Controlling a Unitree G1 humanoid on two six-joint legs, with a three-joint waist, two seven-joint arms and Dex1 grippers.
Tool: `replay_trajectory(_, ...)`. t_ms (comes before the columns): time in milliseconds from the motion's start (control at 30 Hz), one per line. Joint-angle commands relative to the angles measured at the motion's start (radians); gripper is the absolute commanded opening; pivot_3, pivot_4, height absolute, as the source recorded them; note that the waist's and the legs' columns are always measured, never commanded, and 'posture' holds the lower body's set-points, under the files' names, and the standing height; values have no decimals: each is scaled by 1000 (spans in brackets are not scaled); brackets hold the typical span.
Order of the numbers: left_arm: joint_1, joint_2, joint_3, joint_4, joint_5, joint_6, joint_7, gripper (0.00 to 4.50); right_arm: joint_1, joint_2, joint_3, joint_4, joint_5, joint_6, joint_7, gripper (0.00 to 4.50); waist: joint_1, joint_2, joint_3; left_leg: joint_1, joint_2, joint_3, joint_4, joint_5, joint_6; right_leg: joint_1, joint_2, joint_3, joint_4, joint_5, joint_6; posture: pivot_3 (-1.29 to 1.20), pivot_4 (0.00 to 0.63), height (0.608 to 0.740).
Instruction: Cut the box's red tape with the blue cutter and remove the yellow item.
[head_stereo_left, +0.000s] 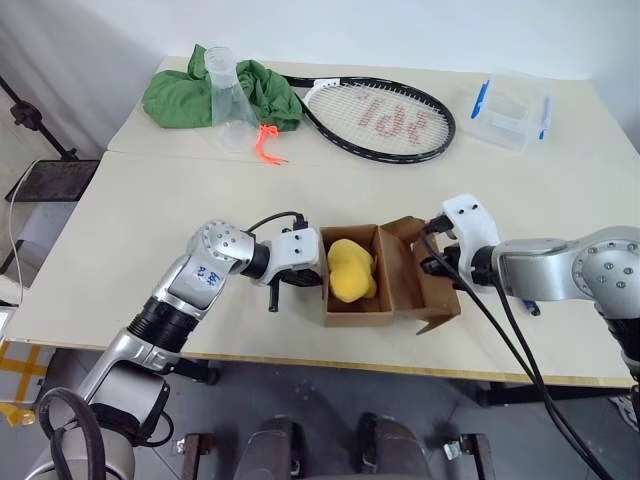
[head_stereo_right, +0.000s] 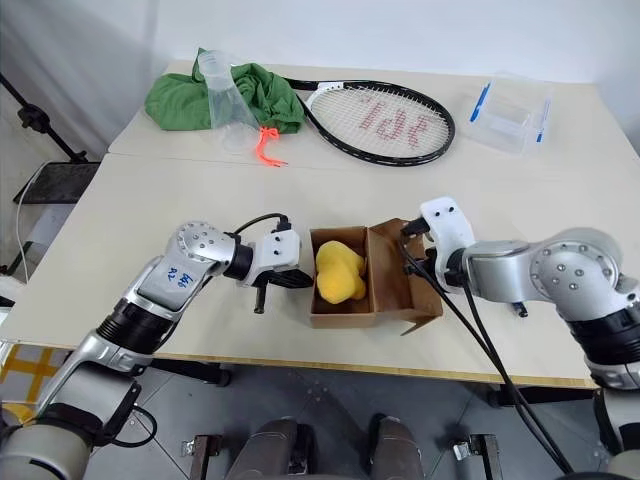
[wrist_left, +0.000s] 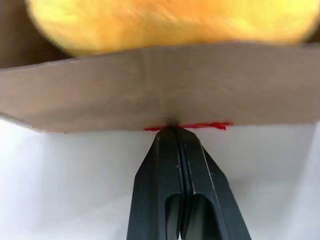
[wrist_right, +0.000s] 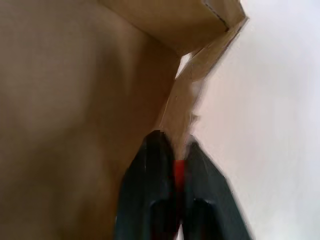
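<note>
Your left end effector (wrist_left: 172, 131) pressed together at the open brown cardboard box's (head_stereo_left: 400, 275) left wall, right end effector (wrist_right: 175, 145) pinching its taped right flap, rounded yellow lump (head_stereo_left: 350, 270) inside, mid pale surface (head_stereo_left: 150, 220).

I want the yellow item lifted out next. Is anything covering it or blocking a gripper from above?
Nothing visible does. The box stands open, flaps folded outward, and the yellow item lies uncovered inside. The left gripper and right gripper sit at opposite sides, outside it.

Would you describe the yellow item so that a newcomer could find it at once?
Look at the near edge of the pale table, between the two robot arms, where a brown cardboard box lies open. The yellow item sits inside it: a soft, rounded lump, the scene's one bright yellow object.
</note>
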Motion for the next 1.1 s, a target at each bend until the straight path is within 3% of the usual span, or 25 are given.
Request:
replay_trajectory(33, 4, 5, 31, -26, -20, 51, 13, 895, 8, -2, -69, -42, -95, 8, 111, 1713, -4, 0, 0, 0, 0, 0, 0, 0, 0, 0, 0, 0, 0, 0, 0, 0, 150, 740)
replay_trajectory(300, -42, 66, 109, -9, -55, 79, 8, 3364, 8, -63, -158, -83, -274, 42, 342, 4461, -6, 0, 0, 0, 0, 1, -1, 0, 0, -2, 1, 1, 0, 0, 0, 0, 150, 740)
replay_trajectory(433, -88, 91, 160, -12, -112, 109, -17, 4468, 46, -139, -201, -115, -372, 21, 494, 4500, -1, 0, 0, -1, 0, 1, -1, 0, 0, -2, 0, 1, 0, 0, 0, 0, 150, 740)
replay_trajectory(667, -162, 3, 194, -120, -184, 133, 29, 4468, 168, -249, -346, -191, -461, -38, 736, 4500, 8, 0, 0, -1, -1, 1, -1, 0, 0, -2, 0, 1, 0, 0, 1, 0, 150, 740)
replay_trajectory(800, -191, -63, 129, -114, -194, 125, 7, 4468, 248, -289, -433, -244, -487, -76, 872, 4500, 9, 0, 0, 0, -1, 1, -1, 0, 0, -2, 0, 1, 0, 0, 1, 0, 150, 740)
replay_trajectory(900, -189, -102, 8, -58, -144, 68, -44, 4468, 263, -283, -465, -249, -525, -80, 878, 4500, 14, 0, 0, 0, -2, 2, 0, 0, 0, -1, 0, 2, 1, 0, 1, 0, 150, 740)
replay_trajectory(1100, -195, -86, -106, 24, -75, -36, -124, 4468, 314, -237, -538, -324, -518, -34, 845, 4500, 15, 0, 0, 0, -2, 2, 0, 0, 0, -2, 1, 2, 1, 1, 1, 0, 150, 740)
